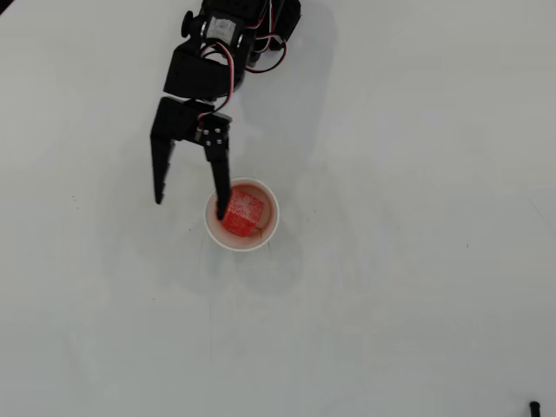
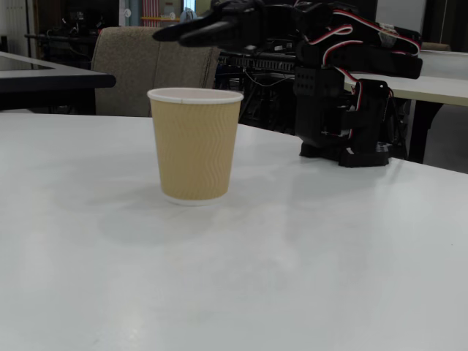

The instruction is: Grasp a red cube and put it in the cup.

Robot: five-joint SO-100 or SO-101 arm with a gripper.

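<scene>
The red cube point(image 1: 244, 214) lies inside the cup point(image 1: 274, 205), seen from above in the overhead view. In the fixed view the cup point(image 2: 194, 146) stands upright with a tan ribbed wall and a white rim, and its wall hides the cube. My black gripper point(image 1: 190, 207) is open and empty. One finger point(image 1: 221, 187) reaches over the cup's left rim beside the cube, and the other finger point(image 1: 161, 165) is out to the left over the table. In the fixed view the gripper point(image 2: 175, 34) hovers just above the cup's rim.
The arm's base point(image 2: 351, 124) stands on the white table behind the cup, at the top of the overhead view point(image 1: 234, 35). A small black object point(image 1: 534, 407) lies at the bottom right corner. A chair point(image 2: 146, 69) and other tables stand beyond the table's far edge.
</scene>
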